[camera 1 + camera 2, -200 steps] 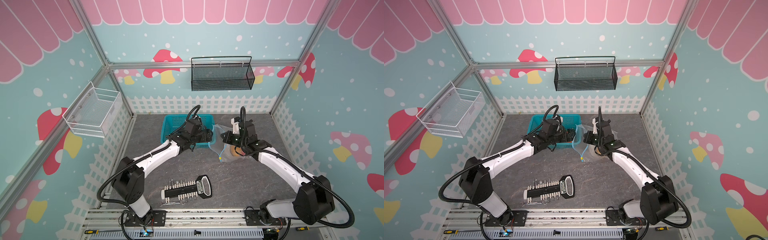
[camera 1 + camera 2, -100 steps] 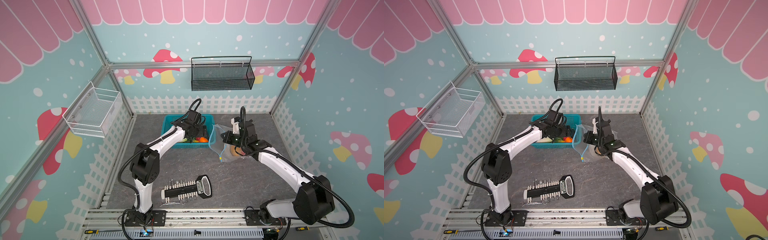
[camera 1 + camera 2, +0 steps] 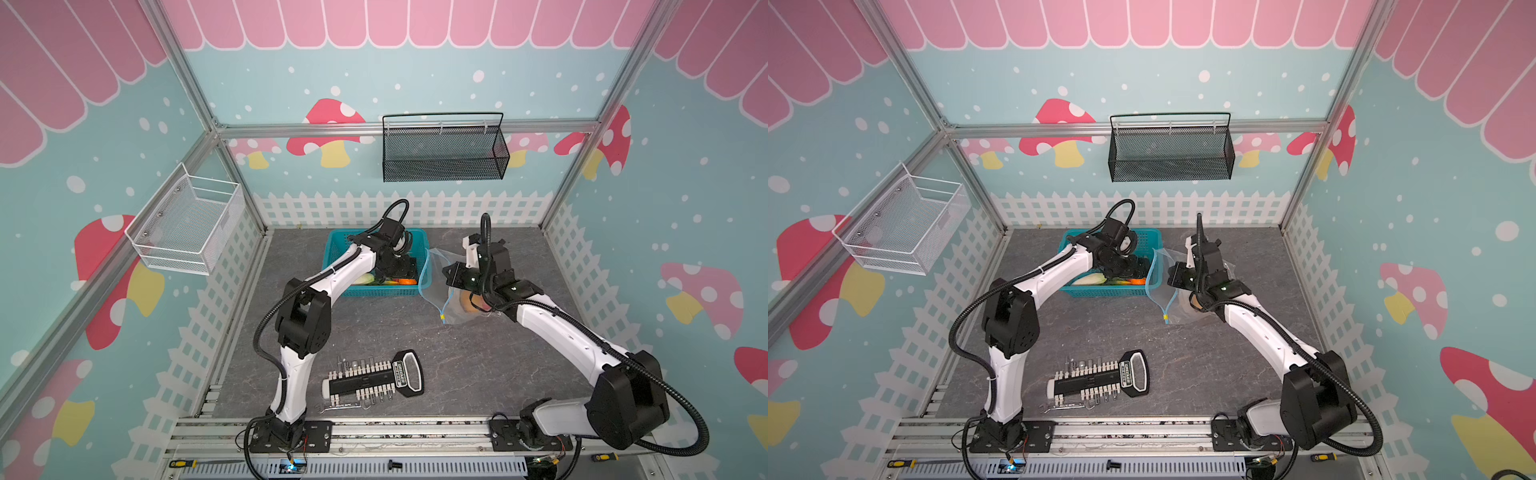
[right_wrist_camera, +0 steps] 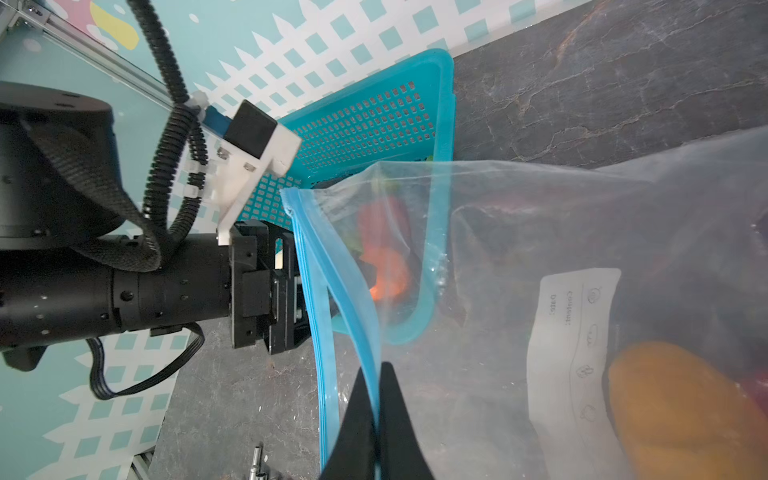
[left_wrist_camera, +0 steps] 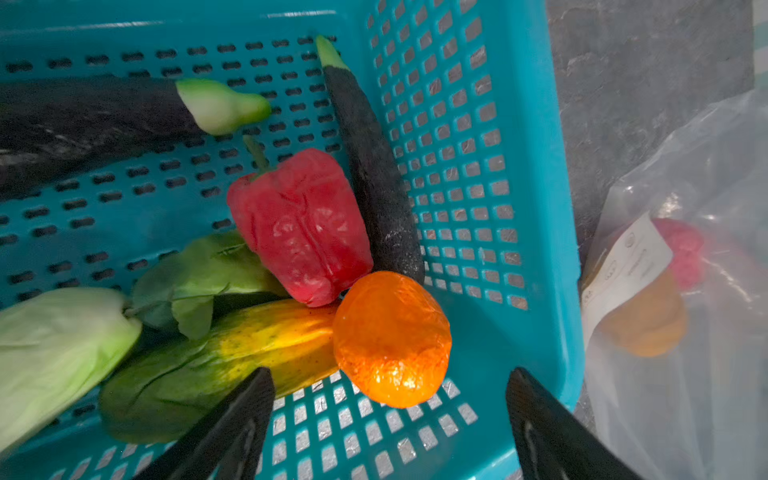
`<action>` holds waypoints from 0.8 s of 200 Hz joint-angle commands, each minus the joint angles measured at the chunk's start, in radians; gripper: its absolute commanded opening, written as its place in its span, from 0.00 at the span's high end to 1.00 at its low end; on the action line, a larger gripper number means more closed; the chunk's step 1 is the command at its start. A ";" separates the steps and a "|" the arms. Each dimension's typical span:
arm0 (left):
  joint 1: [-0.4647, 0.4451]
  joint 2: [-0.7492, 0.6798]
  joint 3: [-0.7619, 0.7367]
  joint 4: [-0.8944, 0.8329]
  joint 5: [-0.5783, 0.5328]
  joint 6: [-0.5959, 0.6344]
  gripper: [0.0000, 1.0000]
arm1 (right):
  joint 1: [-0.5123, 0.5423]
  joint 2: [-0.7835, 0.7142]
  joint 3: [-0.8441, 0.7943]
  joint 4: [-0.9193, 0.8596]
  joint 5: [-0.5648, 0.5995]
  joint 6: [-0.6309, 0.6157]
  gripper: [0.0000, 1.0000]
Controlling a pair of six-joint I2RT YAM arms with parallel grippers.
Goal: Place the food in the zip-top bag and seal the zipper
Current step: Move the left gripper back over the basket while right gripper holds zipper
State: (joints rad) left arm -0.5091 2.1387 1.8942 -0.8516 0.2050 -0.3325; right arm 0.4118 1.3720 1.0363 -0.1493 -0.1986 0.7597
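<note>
Top views, both: on the table (image 3: 415, 332) the teal basket (image 3: 374, 291) sits at 12 o'clock and the clear bag (image 3: 434, 286) lies just beside its 3 o'clock wall. Most of the food is in the basket. An orange-brown piece (image 5: 648, 324) and a pink piece (image 5: 681, 249) are already in the bag. The left gripper (image 5: 388, 374) is coming down above the food in the basket with jaws wide apart and empty, heading for the orange (image 5: 390, 338). The right gripper (image 4: 377, 370) is pinched closed on the bag's raised lip at the zipper (image 4: 332, 291). Risks, as I judge them: the orange is round and glossy, so an off-centre squeeze could squirt it sideways into the red pepper (image 5: 299, 224). One finger (image 5: 540, 419) rides close to the basket wall and could snag the lattice and drag the basket into the bag. Only one lip of thin film is held, at a single spot. If the film slips from the pinch, or a carried piece bumps the lower lip, the mouth folds shut and the food lands on the table. Orientation: the bag's mouth faces 9 o'clock toward the basket and its closed end faces 3 o'clock. The zipper's long axis runs roughly 12 to 6, bowed open, with the yellow tab (image 3: 443, 320) at the 6 o'clock end.
</note>
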 commanded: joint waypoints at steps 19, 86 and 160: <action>-0.021 0.030 0.059 -0.097 -0.065 0.058 0.13 | -0.008 -0.021 0.002 -0.004 0.014 -0.012 1.00; -0.067 0.085 0.122 -0.139 -0.178 0.091 0.14 | -0.010 -0.023 -0.005 -0.003 0.013 -0.010 1.00; -0.100 0.154 0.198 -0.210 -0.286 0.128 0.12 | -0.010 -0.018 0.000 -0.002 0.012 -0.005 1.00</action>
State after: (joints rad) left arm -0.6037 2.2662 2.0716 -1.0027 -0.0177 -0.2401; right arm 0.4057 1.3716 1.0363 -0.1493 -0.1974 0.7563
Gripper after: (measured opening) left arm 0.880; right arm 0.047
